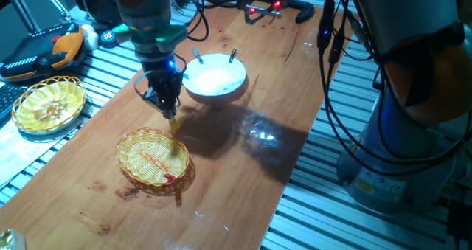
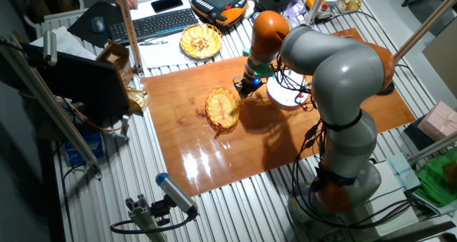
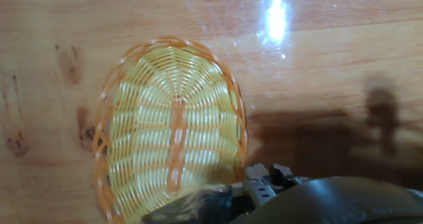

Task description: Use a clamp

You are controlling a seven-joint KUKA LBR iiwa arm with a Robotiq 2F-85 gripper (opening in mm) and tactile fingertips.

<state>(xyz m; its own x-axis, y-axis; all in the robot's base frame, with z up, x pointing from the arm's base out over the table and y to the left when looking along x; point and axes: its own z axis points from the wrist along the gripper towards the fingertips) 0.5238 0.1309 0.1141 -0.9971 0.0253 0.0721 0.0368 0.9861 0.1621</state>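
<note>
My gripper (image 1: 170, 110) hangs between the white bowl (image 1: 214, 79) and the orange-rimmed wicker basket (image 1: 153, 158), just above the basket's far rim. It is shut on the small tan-yellow clamp (image 1: 174, 123), which sticks down out of the fingers. Two small clips (image 1: 198, 56) sit on the bowl's rim. In the other fixed view the gripper (image 2: 245, 87) is between the basket (image 2: 222, 108) and the bowl (image 2: 287, 93). The hand view looks down into the empty basket (image 3: 168, 145); the fingers (image 3: 264, 183) show at the bottom edge, and the clamp is only a blur there.
A second wicker basket (image 1: 48, 104) stands off the wooden table (image 1: 243, 169) at the left on the slatted bench. A teach pendant (image 1: 44, 49) lies behind it. Cables (image 1: 258, 10) lie at the table's far end. The robot base (image 1: 398, 154) stands at the right.
</note>
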